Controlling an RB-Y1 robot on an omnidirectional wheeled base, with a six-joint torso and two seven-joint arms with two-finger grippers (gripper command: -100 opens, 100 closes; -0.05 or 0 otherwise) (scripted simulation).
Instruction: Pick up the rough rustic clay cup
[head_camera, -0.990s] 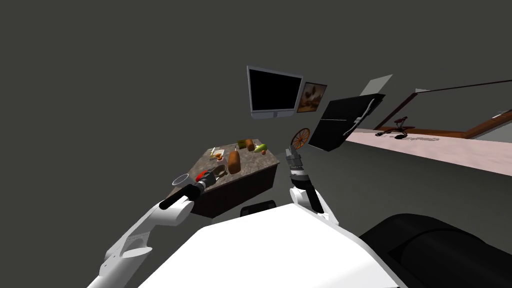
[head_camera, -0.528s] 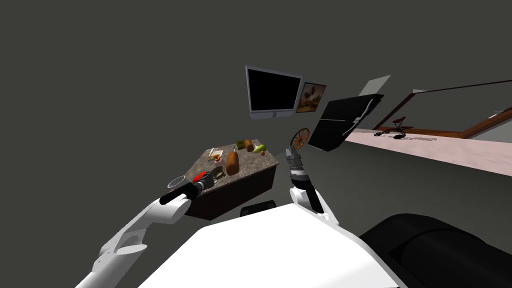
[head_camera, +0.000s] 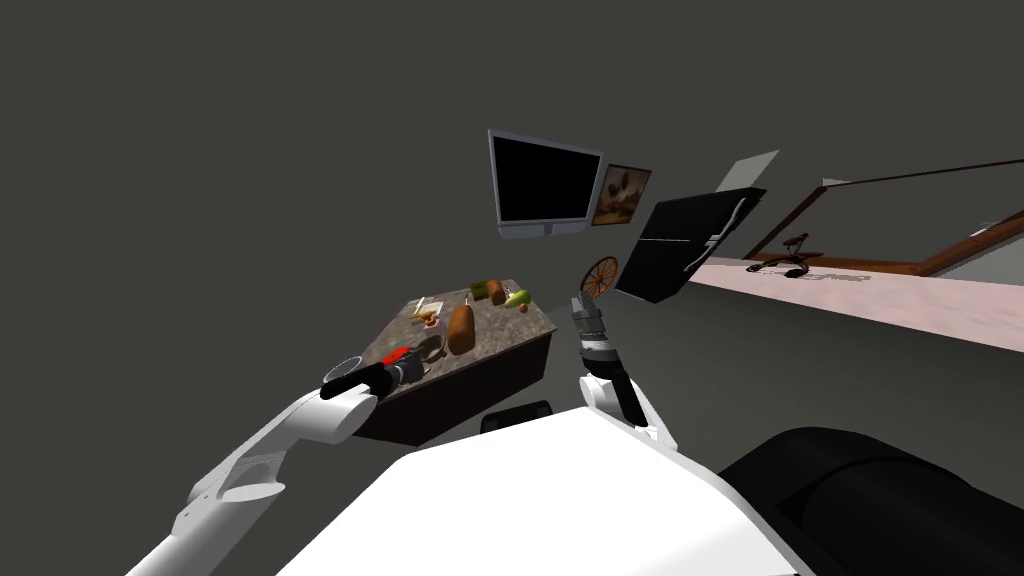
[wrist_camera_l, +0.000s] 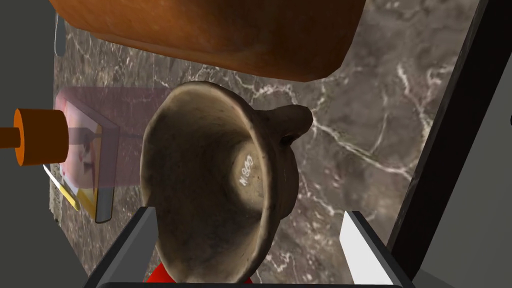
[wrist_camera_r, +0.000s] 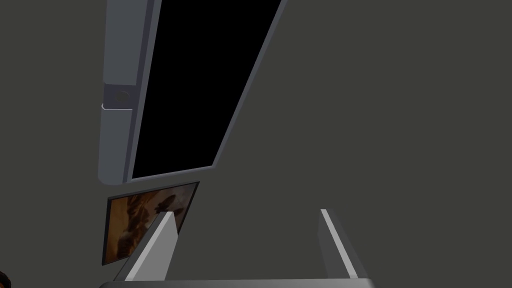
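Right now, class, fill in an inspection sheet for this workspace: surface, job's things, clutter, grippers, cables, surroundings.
Surface: brown marbled tabletop.
Job's things: brown handled cup, on the tabletop.
Clutter: brown loaf beyond the cup; orange cylinder; pink box; red item by the cup.
Grippers: left gripper open, cup just ahead of its fingers; right gripper open, raised beside the table.
Cables: nothing seen.
Surroundings: dark screen, framed picture, spoked wheel.
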